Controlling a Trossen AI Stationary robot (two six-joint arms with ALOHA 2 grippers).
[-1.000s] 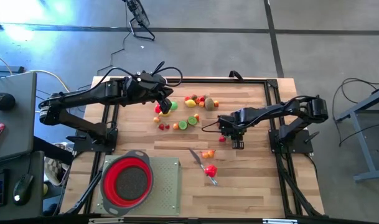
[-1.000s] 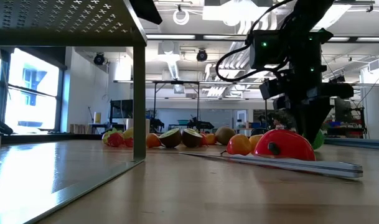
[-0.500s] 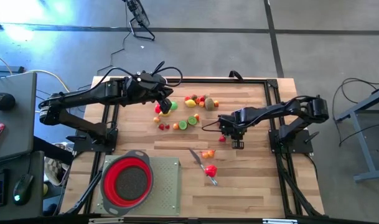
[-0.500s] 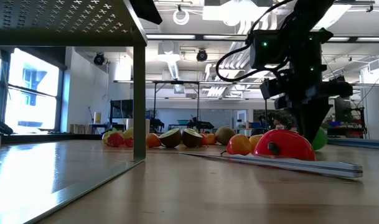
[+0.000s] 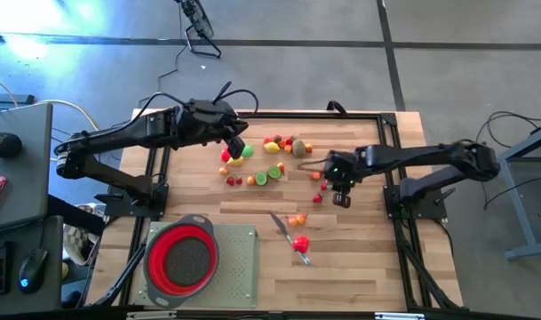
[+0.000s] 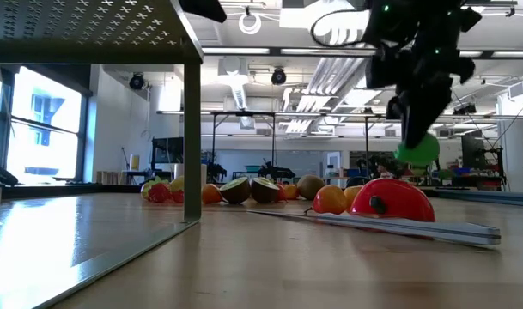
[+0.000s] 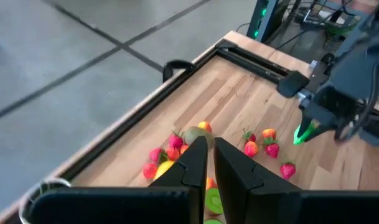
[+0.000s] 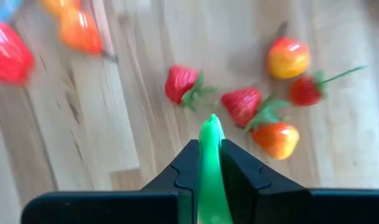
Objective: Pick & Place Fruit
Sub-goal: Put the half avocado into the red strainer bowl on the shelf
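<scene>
at the tabletop's rear left, our left gripper (image 5: 238, 148) hangs clenched and empty over the fruit pile (image 5: 268, 160). near the front edge sits the ribbed red strainer (image 5: 181, 256). toward the right, our right gripper (image 6: 416, 129) has just lifted off the wood, pinching a smooth green fruit (image 6: 417, 150), so one pick looks done; glossy plastic strawberries (image 8: 241, 104) lie below.

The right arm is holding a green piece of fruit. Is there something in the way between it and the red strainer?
Partly. The right gripper, its jaws shut on the green toy fruit, hangs above the table. Toward the red bowl-shaped strainer, the slim grey knife and small orange fruits lie low on the wood.
</scene>
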